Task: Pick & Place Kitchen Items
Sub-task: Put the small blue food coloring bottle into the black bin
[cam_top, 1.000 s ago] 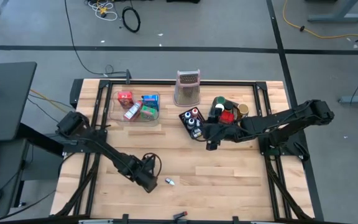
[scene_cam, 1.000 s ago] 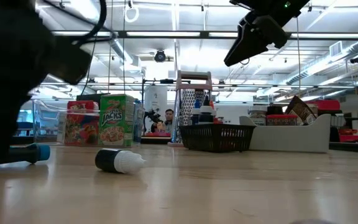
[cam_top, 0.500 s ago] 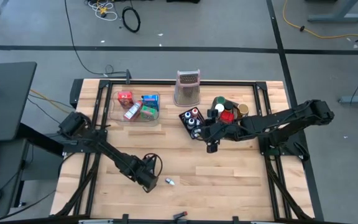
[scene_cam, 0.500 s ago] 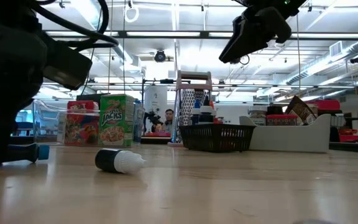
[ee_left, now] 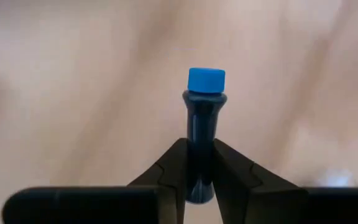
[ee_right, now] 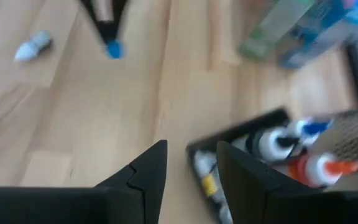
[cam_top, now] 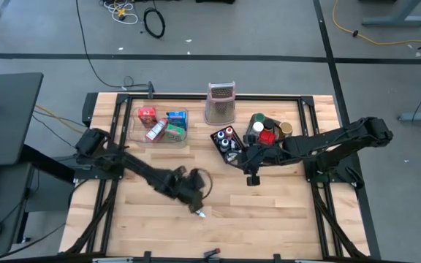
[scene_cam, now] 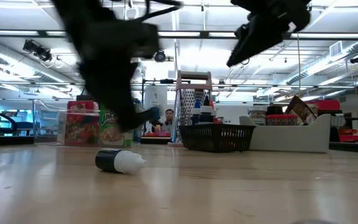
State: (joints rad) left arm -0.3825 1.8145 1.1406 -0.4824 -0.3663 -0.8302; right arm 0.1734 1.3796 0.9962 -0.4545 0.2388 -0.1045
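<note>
My left wrist view gives me what no other camera does: the left gripper (ee_left: 201, 168) is clamped on a dark vial with a blue cap (ee_left: 205, 118), the cap sticking out past the fingertips. From the high view I only see the left gripper (cam_top: 194, 196) as a dark mass near the table's front middle, the held vial hidden, with a white-tipped vial (cam_top: 199, 213) lying on the wood just beside it. The low view shows that loose vial (scene_cam: 120, 161) on its side, dark body and white tip, with the left arm raised behind it.

The right gripper (cam_top: 252, 177) hangs above the table beside the black mesh basket (cam_top: 221, 148); in its wrist view the right gripper (ee_right: 191, 165) has its fingers apart with nothing between them, over the basket's bottles (ee_right: 272, 144).

Compared with a second ago, the left arm has swung from the table's front left toward the middle, and the blue-capped vial has left the tabletop. The right arm has barely moved.
</note>
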